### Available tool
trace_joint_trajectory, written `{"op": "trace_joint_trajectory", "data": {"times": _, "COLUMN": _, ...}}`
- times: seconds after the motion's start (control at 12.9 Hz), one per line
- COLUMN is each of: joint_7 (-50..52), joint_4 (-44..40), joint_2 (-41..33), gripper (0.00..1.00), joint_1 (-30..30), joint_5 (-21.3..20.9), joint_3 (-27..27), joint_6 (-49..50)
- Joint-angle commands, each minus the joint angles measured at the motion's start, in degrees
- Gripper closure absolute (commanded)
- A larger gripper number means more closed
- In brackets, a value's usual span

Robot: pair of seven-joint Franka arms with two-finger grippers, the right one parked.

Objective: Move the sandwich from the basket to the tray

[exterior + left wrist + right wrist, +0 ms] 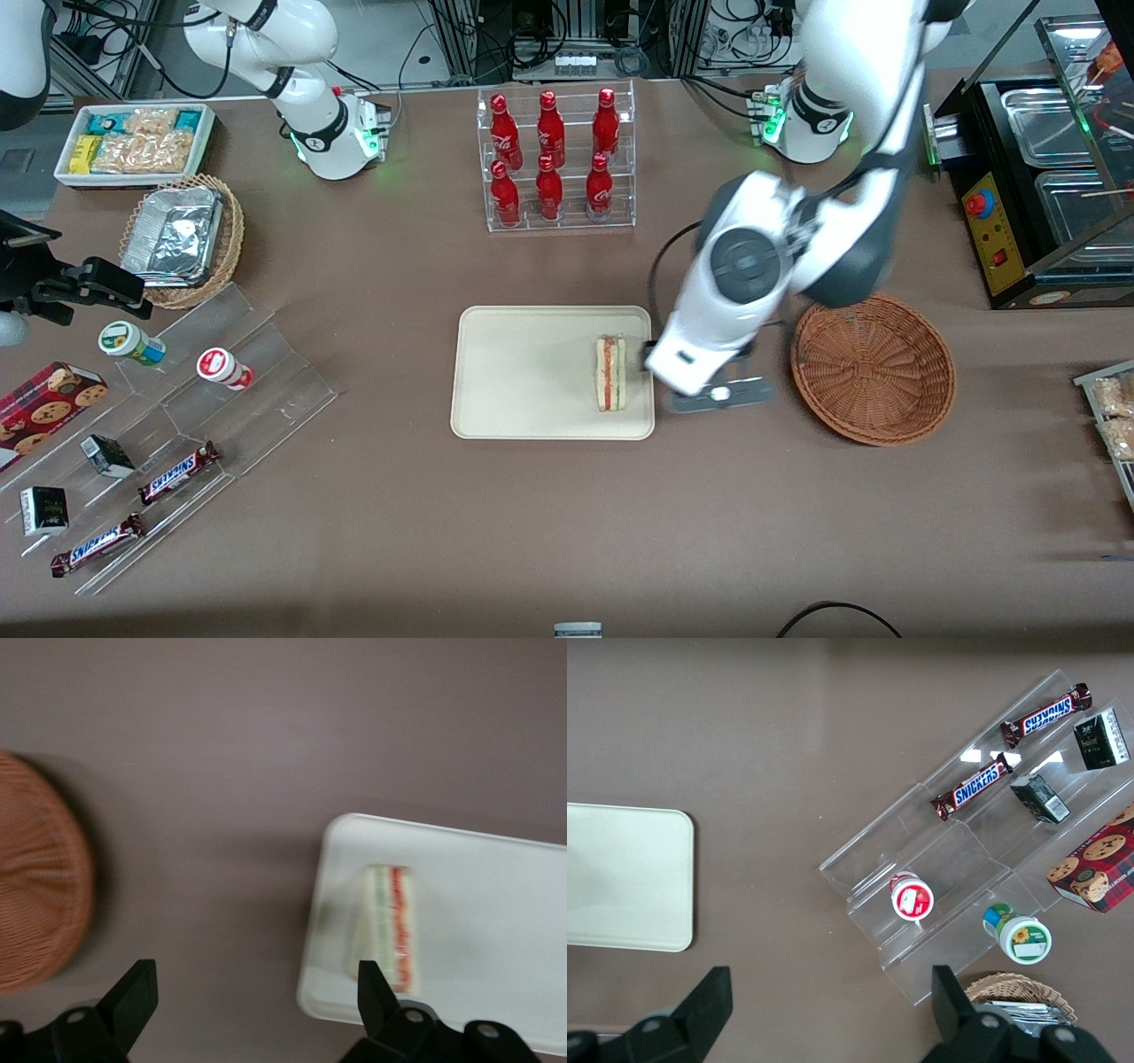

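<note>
- The working arm's wrist covered the gripper point(700, 390) in the front view; it hung over bare table between the tray point(523, 416) and the basket point(873, 370), just right of frame centre.
- In the left wrist view the two black fingers point(133, 992) stood wide apart with nothing between them; the basket was cut off by the frame edge and blurred.
- The sandwich point(610, 372) lay on the tray at its end nearest the basket, its pink and green layers showing; the basket held nothing.
- Readable writing: "SNICKERS" on two bars point(177, 473) at the lower left of the front view.
- Six red bottles point(549, 159) stood in a clear rack at upper centre, their labels too small to read.
- Two small round tubs point(131, 343), two small dark boxes point(106, 455) and one cookie box point(44, 403) sat on the clear stepped stand at left.
- One foil container point(173, 235) sat in a tan wicker basket at left.
</note>
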State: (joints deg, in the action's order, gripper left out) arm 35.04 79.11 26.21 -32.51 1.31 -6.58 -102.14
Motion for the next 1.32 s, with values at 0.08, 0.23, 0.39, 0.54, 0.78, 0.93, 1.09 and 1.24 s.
{"op": "trace_joint_trajectory", "data": {"times": 0.08, "joint_7": -2.51, "joint_4": 8.06, "joint_2": -8.00, "gripper": 0.00, "joint_1": 1.13, "joint_5": -2.28, "joint_3": -3.53, "joint_6": 0.45}}
{"op": "trace_joint_trajectory", "data": {"times": 0.23, "joint_7": -3.92, "joint_4": 11.31, "joint_2": -12.74, "gripper": 0.00, "joint_1": 5.60, "joint_5": -1.93, "joint_3": -3.35, "joint_6": 0.44}}
{"op": "trace_joint_trajectory", "data": {"times": 0.39, "joint_7": -8.65, "joint_4": 14.30, "joint_2": -16.35, "gripper": 0.00, "joint_1": 11.03, "joint_5": -1.75, "joint_3": -1.35, "joint_6": 0.89}}
{"op": "trace_joint_trajectory", "data": {"times": 0.54, "joint_7": -11.57, "joint_4": 17.90, "joint_2": -20.47, "gripper": 0.00, "joint_1": 21.47, "joint_5": -2.01, "joint_3": 7.33, "joint_6": 1.23}}
{"op": "trace_joint_trajectory", "data": {"times": 0.78, "joint_7": -16.84, "joint_4": 18.71, "joint_2": -24.70, "gripper": 0.00, "joint_1": 26.79, "joint_5": -2.02, "joint_3": 10.27, "joint_6": 6.32}}
{"op": "trace_joint_trajectory", "data": {"times": 0.93, "joint_7": -17.11, "joint_4": 18.62, "joint_2": -27.43, "gripper": 0.00, "joint_1": 29.08, "joint_5": -2.02, "joint_3": 11.14, "joint_6": 8.78}}
{"op": "trace_joint_trajectory", "data": {"times": 1.09, "joint_7": -17.03, "joint_4": 17.23, "joint_2": -28.93, "gripper": 0.00, "joint_1": 30.92, "joint_5": -1.58, "joint_3": 12.63, "joint_6": 10.28}}
{"op": "trace_joint_trajectory", "data": {"times": 1.24, "joint_7": -17.02, "joint_4": 14.33, "joint_2": -28.32, "gripper": 0.00, "joint_1": 32.85, "joint_5": -1.84, "joint_3": 15.62, "joint_6": 10.99}}
